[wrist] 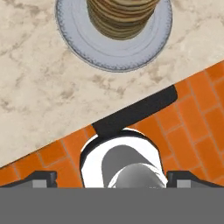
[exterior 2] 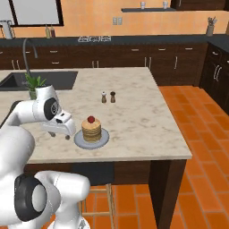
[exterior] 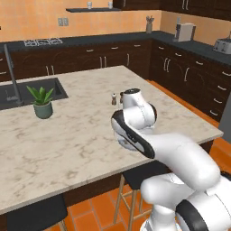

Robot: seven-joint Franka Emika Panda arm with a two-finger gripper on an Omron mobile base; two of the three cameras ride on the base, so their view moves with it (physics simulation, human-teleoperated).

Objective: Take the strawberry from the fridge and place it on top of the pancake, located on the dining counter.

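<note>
The strawberry (exterior 2: 91,119) sits on top of the pancake (exterior 2: 91,129), a short stack of tan discs on a round grey plate (exterior 2: 78,140). The plate rests on the marbled desk (exterior 2: 134,112), near its front edge. In the hand view the pancake (wrist: 121,19) and plate (wrist: 78,41) lie at the top of the frame, the marbled desk (wrist: 43,100) below them and the orange tiled floor (wrist: 192,113) past the desk's edge.

The gripper (exterior 2: 61,133) hangs just beside the plate, to its left in the right base view, well above the desk and apart from the stack. Its jaws stand wide and hold nothing; in the hand view the two dark fingertips (wrist: 41,178) sit far apart at the bottom corners.

Two small shakers (exterior 2: 108,97), one light and one dark, stand side by side on the desk behind the plate, well apart from it. A potted plant (exterior: 42,102) stands by the inset sink (exterior: 31,92) with its tall dark faucet (exterior: 12,76). Dark stools (exterior: 144,173) are tucked under the desk's near edge. Dark wood cabinets (exterior: 113,56) line the orange back wall
</note>
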